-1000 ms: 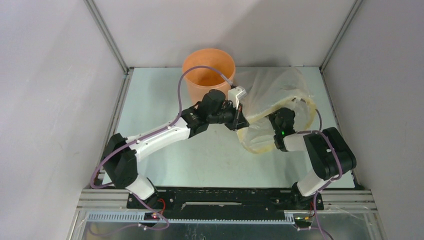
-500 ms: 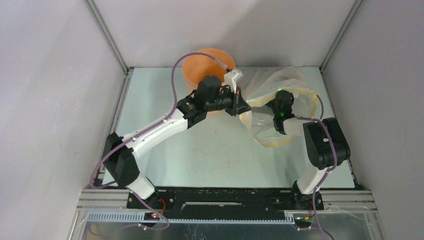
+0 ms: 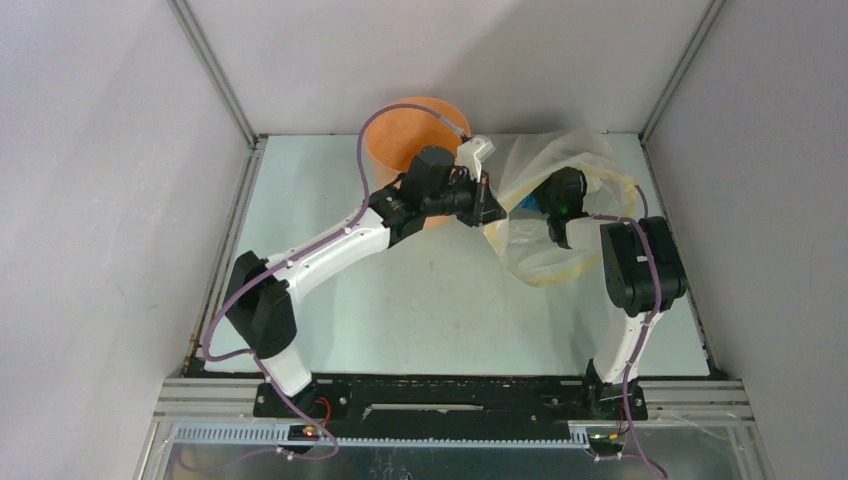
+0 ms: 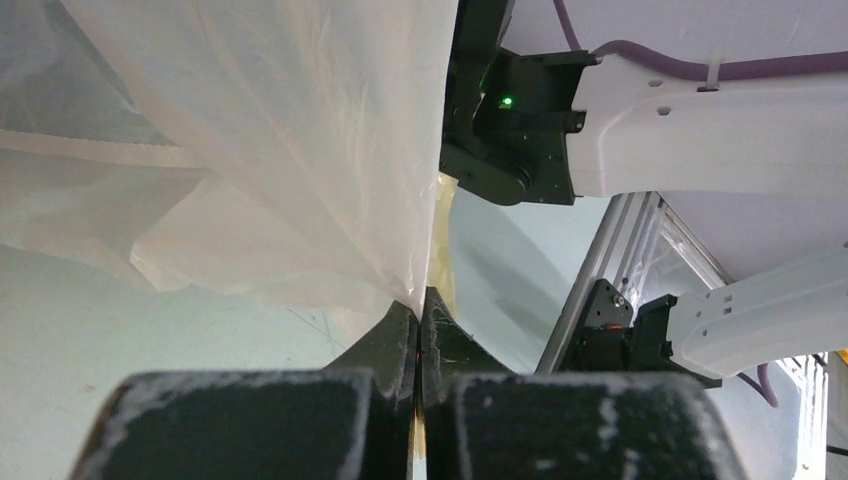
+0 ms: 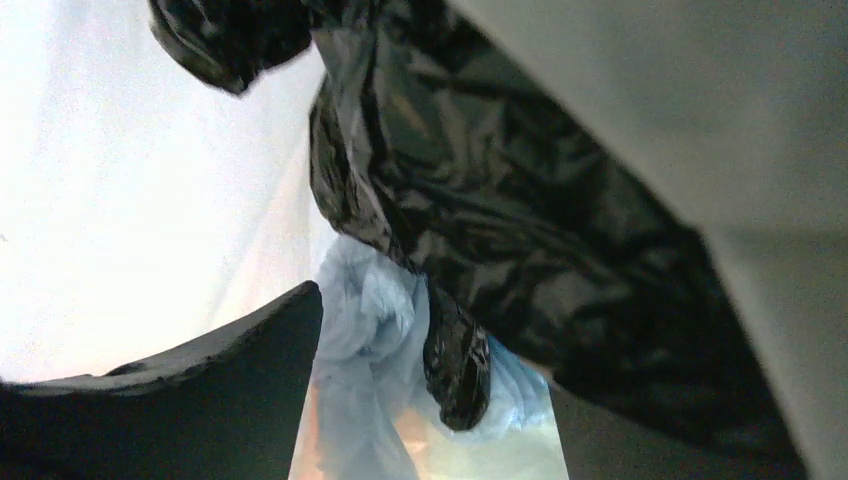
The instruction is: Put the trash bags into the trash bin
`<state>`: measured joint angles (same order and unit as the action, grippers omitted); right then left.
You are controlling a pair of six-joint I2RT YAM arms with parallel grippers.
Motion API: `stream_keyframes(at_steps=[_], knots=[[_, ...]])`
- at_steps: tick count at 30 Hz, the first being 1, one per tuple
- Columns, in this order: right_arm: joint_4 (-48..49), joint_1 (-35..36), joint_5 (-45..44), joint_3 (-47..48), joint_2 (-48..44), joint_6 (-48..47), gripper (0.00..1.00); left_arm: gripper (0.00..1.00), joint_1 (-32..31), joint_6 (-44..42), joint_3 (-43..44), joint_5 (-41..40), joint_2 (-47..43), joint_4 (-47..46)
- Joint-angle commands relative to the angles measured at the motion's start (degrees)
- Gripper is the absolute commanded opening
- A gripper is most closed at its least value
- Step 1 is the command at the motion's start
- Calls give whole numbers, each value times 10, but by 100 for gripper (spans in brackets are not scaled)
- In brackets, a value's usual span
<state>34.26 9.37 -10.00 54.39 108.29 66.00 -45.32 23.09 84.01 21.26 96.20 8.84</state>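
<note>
so, black trash bag (image 5: 480, 200) hangs btwn the spread jaws of right gripper (image 3: 540, 205), inside clear yellowish bag (image 4: 300, 150), whose edge left gripper (image 4: 420, 320) pinches tight. bin (image 3: 388, 160) sits just behind left gripper. black bag's prob light, floppy, slippery; grab a bunched fold, not loose film.

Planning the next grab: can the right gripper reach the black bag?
Probably yes: the right gripper is inside the translucent bag, held by the left gripper, and the black trash bag lies between its parted fingers.

trash bin (image 3: 392, 150) at rear, plastic bag (image 3: 540, 262) right
</note>
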Motion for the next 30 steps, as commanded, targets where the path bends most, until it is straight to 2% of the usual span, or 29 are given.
stream_keyframes(at_steps=[1, 6, 8, 12, 13, 14, 15, 17, 18, 20, 23, 24, 30], knots=[[-23, -21, -41, 42, 2, 8, 82, 0, 6, 8, 44, 18, 15, -5], [-57, -44, -90, 57, -3, 4, 83, 0, 6, 7, 71, 26, 37, -2], [-64, -53, -106, 61, -1, 2, 94, 0, 6, 12, 81, 32, 46, -4], [-62, -66, -112, 77, 16, -7, 97, 0, 6, 19, 95, 46, 61, -10], [-60, -69, -116, 81, 24, -7, 93, 0, 7, 19, 97, 48, 62, -10], [-52, -71, -120, 84, 31, -7, 84, 0, 7, 18, 97, 48, 63, -11], [-41, -74, -121, 85, 36, -8, 72, 0, 7, 18, 96, 47, 62, -11], [-24, -80, -115, 88, 40, -12, 37, 0, 7, 15, 92, 47, 61, -10], [-24, -81, -111, 88, 36, -13, 27, 0, 8, 15, 90, 47, 60, -10], [-39, -80, -100, 87, 20, -20, 20, 0, 11, 14, 88, 45, 59, -10], [-75, -72, -80, 78, -20, -24, 22, 0, 18, 17, 88, 41, 61, -10], [-89, -69, -74, 62, -40, -16, 24, 0, 20, 17, 88, 38, 62, -10], [-52, -48, 2, -80, -186, 35, 11, 0, 23, 18, 81, 17, 54, -10]])
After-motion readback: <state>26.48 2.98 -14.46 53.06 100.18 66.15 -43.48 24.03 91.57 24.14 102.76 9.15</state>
